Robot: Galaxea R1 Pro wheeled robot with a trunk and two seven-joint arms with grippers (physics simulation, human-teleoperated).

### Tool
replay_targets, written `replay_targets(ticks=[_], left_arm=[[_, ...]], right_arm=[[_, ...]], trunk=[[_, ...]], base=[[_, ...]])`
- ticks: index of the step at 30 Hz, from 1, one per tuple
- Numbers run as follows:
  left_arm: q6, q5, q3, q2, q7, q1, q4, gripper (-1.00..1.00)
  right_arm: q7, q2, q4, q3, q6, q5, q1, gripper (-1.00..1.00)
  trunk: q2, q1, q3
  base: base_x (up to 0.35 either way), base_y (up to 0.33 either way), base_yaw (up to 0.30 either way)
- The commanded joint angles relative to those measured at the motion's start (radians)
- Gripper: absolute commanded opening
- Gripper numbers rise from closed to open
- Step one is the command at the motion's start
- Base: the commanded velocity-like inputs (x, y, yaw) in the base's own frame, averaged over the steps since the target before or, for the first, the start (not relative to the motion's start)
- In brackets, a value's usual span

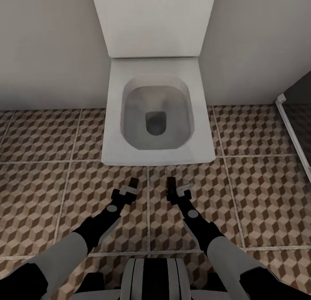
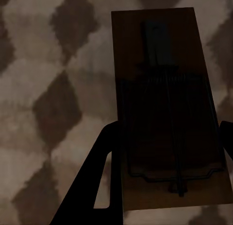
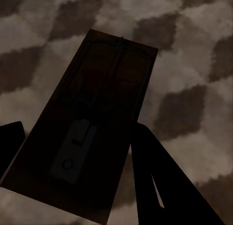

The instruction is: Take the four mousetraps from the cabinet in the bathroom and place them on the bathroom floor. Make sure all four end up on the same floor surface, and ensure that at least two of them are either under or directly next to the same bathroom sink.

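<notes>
No legible text, labels or numbers anywhere. Mousetrap boards carry no readable marking. Toilet unbranded.

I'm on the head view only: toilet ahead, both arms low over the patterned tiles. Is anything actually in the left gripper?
Observer: Yes. In the left wrist view the left gripper has a mousetrap between its fingers, one finger on each long edge.
Operator: And the right one?
Observer: The same. The right gripper flanks a second mousetrap, with the wire side facing the camera.
Operator: Are both held the same way round?
Observer: No. On the left, the wire frame sits at the gripper end. On the right, the pale plate is at the gripper end and the wire is at the far end.
</notes>
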Motion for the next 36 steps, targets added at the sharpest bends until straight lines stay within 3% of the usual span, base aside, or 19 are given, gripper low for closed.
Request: replay_targets(ticks=[1, 5, 11, 15, 36], left_arm=[[0.002, 0.006, -0.009, 0.001, 0.01, -0.001, -0.002, -1.0], [0.0, 0.006, -0.009, 0.0, 0.01, -0.001, -0.002, -1.0], [-0.001, 0.006, -0.009, 0.0, 0.01, -0.001, -0.002, -1.0], [-0.001, 0.006, -0.009, 0.0, 0.01, -0.001, -0.002, -1.0], [0.002, 0.006, -0.009, 0.0, 0.012, -0.001, -0.001, -1.0]], right_arm=[[-0.013, 0.0, 0.001, 0.005, -0.001, 0.009, -0.001, -1.0], [-0.013, 0.0, 0.001, 0.004, -0.001, 0.009, 0.0, -1.0], [-0.013, 0.0, 0.001, 0.004, -0.001, 0.009, 0.0, -1.0], [-0.013, 0.0, 0.001, 0.005, -0.001, 0.009, -0.001, -1.0], [-0.013, 0.0, 0.001, 0.004, -0.001, 0.009, -0.001, -1.0]], trunk=[[0.0, 0.0, 0.0], [0.0, 0.0, 0.0], [-0.002, 0.003, -0.026], [-0.002, 0.003, -0.029], [-0.002, 0.003, -0.031]], base=[[0.0, 0.0, 0.0], [0.0, 0.0, 0.0], [0.0, 0.0, 0.0], [0.0, 0.0, 0.038], [0.0, 0.0, 0.003]])
